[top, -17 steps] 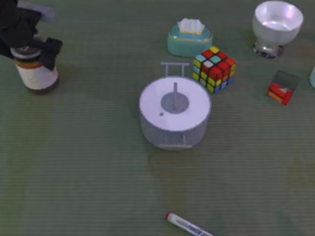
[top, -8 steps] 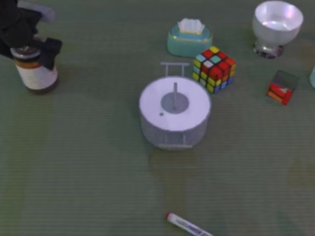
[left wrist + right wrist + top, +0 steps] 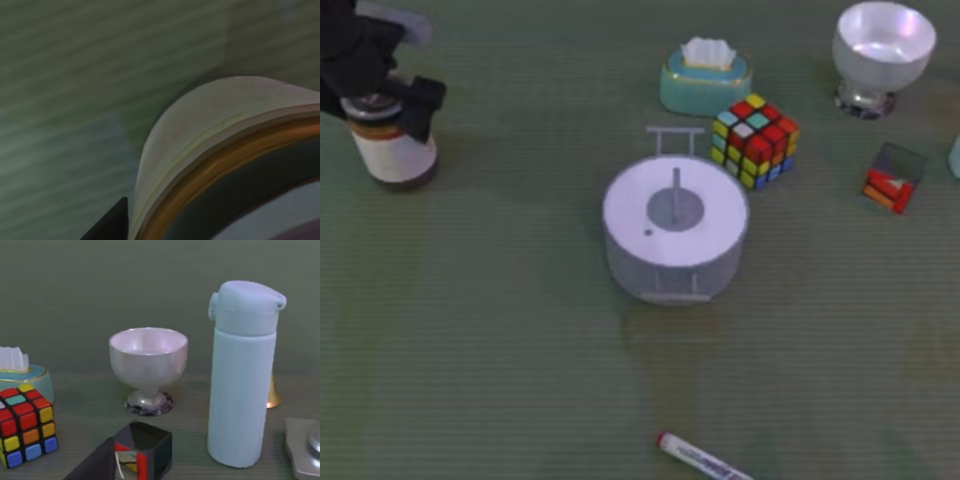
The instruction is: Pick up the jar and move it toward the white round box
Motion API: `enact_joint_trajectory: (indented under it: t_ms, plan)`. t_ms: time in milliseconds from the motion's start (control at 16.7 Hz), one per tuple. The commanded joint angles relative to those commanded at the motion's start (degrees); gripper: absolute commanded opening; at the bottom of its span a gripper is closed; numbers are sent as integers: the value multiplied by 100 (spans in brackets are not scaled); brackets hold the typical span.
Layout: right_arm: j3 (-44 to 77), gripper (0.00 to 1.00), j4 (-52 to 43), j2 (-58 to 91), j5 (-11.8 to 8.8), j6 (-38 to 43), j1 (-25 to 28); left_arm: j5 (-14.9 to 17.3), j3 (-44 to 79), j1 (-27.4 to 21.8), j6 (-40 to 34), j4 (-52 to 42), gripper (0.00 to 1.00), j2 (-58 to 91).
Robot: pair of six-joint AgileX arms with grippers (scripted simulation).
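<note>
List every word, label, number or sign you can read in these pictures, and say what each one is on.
No text can be read anywhere.
The jar, with the left gripper at its top: white label, nothing on it legible.
The marker at the near edge: dark marks on its barrel, too small to read.
The white round box, cube, tissue holder, goblet bowl and bottle: no writing visible.
</note>
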Motion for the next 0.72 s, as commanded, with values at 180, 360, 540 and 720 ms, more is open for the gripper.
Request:
enact_joint_trajectory:
  t_ms: [180,360,540,720]
  plan:
    - [0,100,0,0,0,0,0,-6,-391,34,-7,-40,0,-403]
    - [0,100,0,0,0,0,0,-14,-1127,73,6,-131,0,-1274]
    - [0,100,0,0,0,0,0,-19,-1924,123,19,-245,0,-2237]
    - [0,100,0,0,0,0,0,-23,-2444,162,27,-330,0,-2784]
